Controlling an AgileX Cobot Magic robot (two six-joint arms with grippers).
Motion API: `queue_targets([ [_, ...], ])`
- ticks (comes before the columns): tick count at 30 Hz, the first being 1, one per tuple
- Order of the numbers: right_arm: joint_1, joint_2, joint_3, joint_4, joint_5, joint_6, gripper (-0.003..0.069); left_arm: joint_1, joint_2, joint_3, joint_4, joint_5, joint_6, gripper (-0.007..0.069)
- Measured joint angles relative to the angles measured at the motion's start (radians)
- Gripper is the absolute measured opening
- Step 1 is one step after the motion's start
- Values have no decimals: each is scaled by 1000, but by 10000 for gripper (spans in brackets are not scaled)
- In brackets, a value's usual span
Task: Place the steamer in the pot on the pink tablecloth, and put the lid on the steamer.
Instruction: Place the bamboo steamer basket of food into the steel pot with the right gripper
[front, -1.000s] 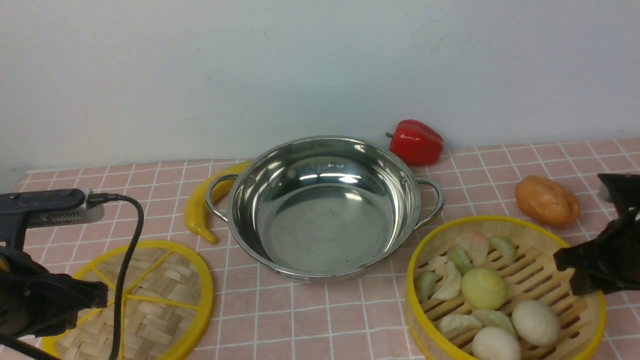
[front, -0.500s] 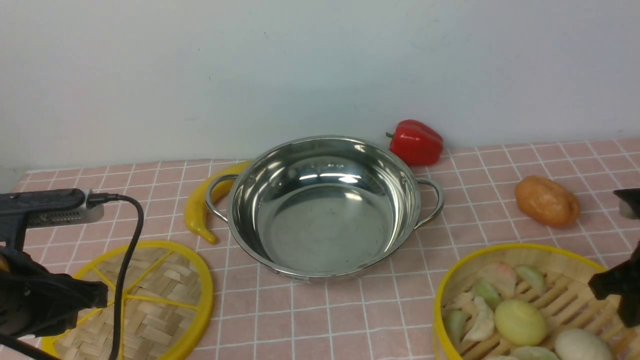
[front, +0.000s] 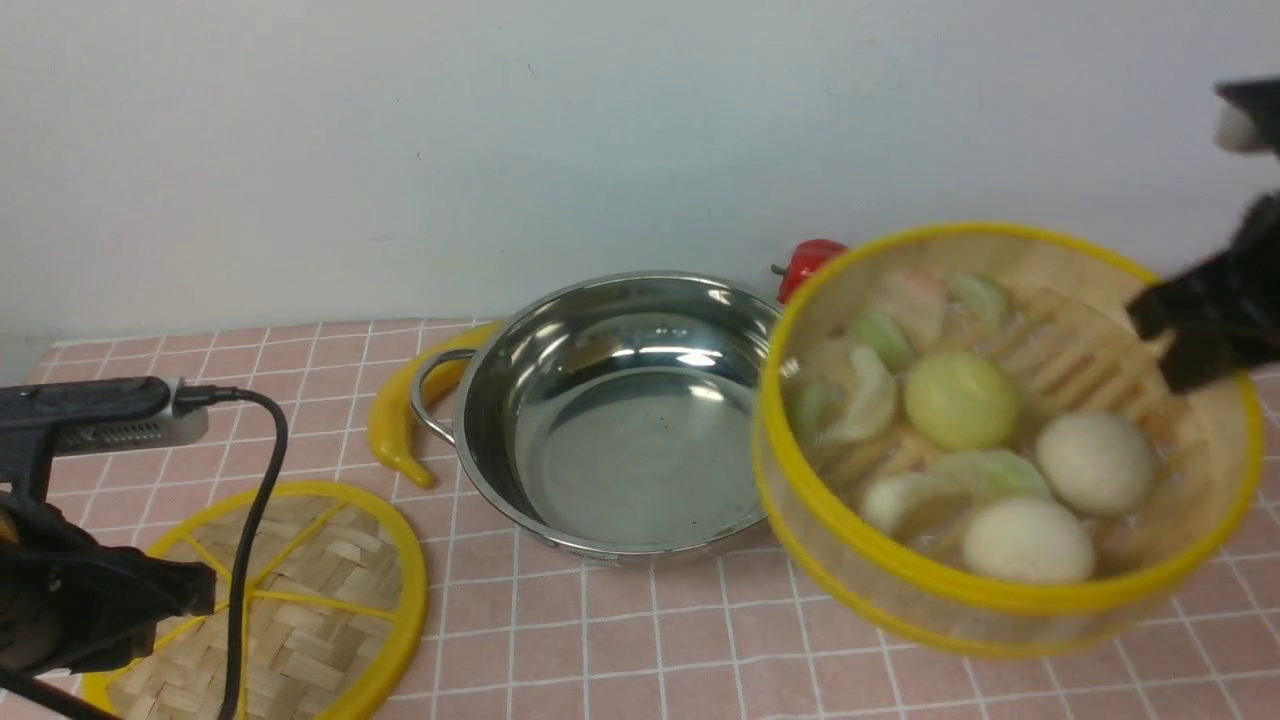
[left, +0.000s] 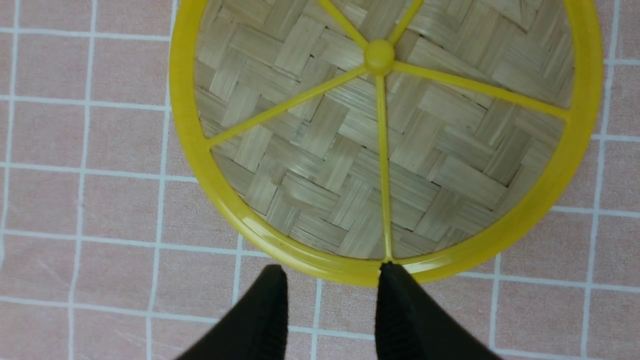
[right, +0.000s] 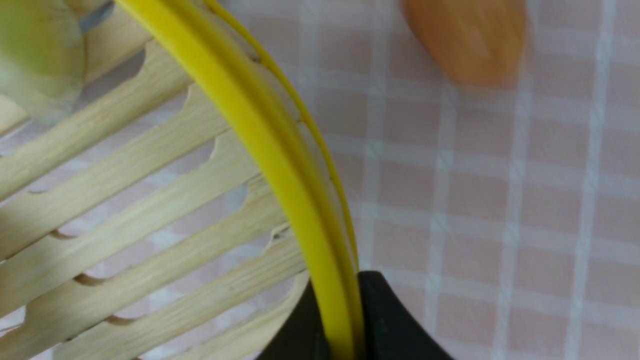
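The steamer, a bamboo basket with yellow rims and pale toy dumplings and buns inside, hangs tilted in the air to the right of the pot. My right gripper is shut on its far right rim, the jaws pinching the yellow edge. The shiny steel pot stands empty on the pink tablecloth. The woven lid lies flat at the near left. My left gripper hovers open at the lid's edge, holding nothing.
A yellow banana-shaped toy lies against the pot's left handle. A red pepper by the wall is partly hidden behind the steamer. An orange toy lies on the cloth beyond the steamer. A black cable crosses the lid.
The right gripper has closed on the steamer's rim and lifted it off the cloth, up and left towards the pot. The left arm has not moved.
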Motion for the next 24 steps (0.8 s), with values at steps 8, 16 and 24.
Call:
queue_targets([
  [8, 221, 407, -478, -16, 2, 99, 56, 0, 0, 0, 0, 0, 0, 241],
  [16, 261, 702, -737, -39, 5, 130, 56, 0, 0, 0, 0, -1, 0, 241],
  [24, 261, 841, -836, -91, 12, 140, 56, 0, 0, 0, 0, -12, 0, 241],
])
